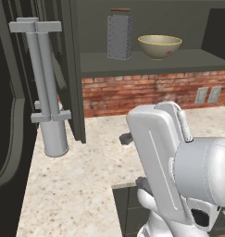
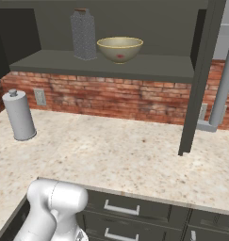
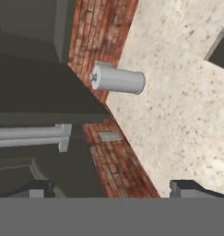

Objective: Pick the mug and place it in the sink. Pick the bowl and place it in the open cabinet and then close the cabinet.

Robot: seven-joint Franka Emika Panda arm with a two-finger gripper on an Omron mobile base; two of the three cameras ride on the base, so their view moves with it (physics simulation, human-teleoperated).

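Brick-wall kitchen, bowl (image 1: 159,46) already sitting on the cabinet (image 1: 146,62) shelf, so you're reaching your wide-open, empty gripper (image 3: 114,188) toward the door handle (image 3: 32,135) lying crosswise just ahead.

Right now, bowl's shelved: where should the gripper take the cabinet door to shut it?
Probably the silver bar handle on the open left door: long, vertical, standing off the panel. Come at it sideways with the open gripper straddling the bar. The bowl sits on the shelf.

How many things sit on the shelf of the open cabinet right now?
2. A metal box grater stands toward the left of the shelf, and the bowl sits just right of it. The shelf's far ends are in view, and nothing more stands there.
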